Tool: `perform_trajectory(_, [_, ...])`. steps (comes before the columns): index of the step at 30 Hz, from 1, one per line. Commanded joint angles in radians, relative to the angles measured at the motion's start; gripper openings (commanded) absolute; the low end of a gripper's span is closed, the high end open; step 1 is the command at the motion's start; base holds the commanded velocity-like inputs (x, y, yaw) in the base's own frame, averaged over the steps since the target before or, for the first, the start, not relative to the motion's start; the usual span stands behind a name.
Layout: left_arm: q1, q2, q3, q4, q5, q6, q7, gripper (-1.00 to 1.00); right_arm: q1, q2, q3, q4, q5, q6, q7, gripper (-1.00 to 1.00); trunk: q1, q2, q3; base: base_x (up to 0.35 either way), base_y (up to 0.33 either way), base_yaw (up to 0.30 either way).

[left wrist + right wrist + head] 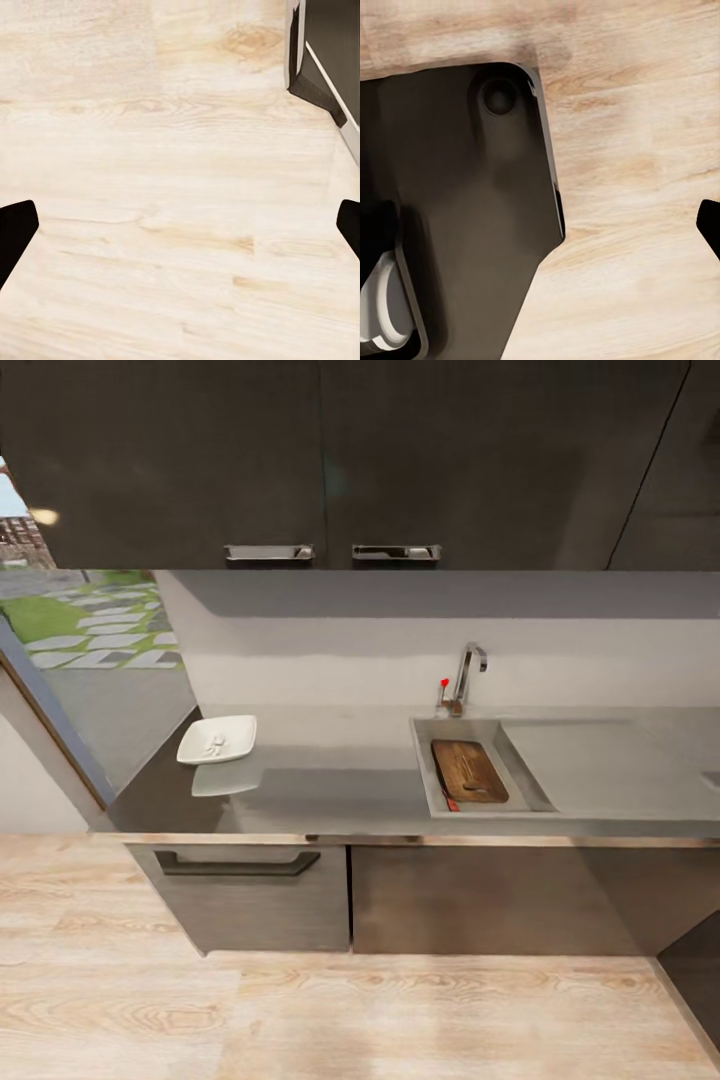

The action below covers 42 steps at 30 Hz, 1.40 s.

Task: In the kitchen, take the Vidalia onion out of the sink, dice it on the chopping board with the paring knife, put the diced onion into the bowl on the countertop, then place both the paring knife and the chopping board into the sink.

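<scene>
In the head view the grey sink [428,768] holds the dark brown chopping board [468,771], lying flat in the basin. A red sliver, the paring knife's handle [450,801], shows along the board's near left edge. On the countertop [330,770] at the left sits the white square bowl [217,740] with small pale onion pieces [214,743] in it. My left gripper [182,229] is open over the plank floor, holding nothing. My right gripper [542,225] is open too; one fingertip [711,223] shows beside my dark base.
A chrome tap [467,672] with a red knob [444,683] stands behind the basin, and the drainboard [600,765] runs to its right. Dark cabinets [250,895] sit under the worktop and above it. A window [90,625] is at the left. Light wooden floor [350,1020] lies in front.
</scene>
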State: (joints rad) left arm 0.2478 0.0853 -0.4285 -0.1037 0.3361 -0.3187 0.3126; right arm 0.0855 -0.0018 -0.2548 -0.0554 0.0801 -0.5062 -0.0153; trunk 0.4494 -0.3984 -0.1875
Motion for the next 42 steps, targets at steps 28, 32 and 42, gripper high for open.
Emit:
perform_trajectory(28, [0.001,0.001,-0.009,-0.003,0.008,0.000,0.005,1.00,0.000,0.000,-0.006,-0.001,0.009,-0.002,-0.002,1.00,0.001,-0.002,0.043,0.000,0.000,0.000])
perform_trajectory(32, [0.001,0.001,-0.009,-0.003,0.008,0.000,0.005,1.00,0.000,0.000,-0.006,-0.001,0.009,-0.002,-0.002,1.00,0.001,-0.002,0.049,0.000,0.000,0.000])
perform_trajectory(42, [0.001,0.001,-0.009,-0.003,0.008,0.000,0.005,1.00,0.000,0.000,-0.006,-0.001,0.009,-0.002,-0.002,1.00,0.001,-0.002,0.065,0.000,0.000,0.000])
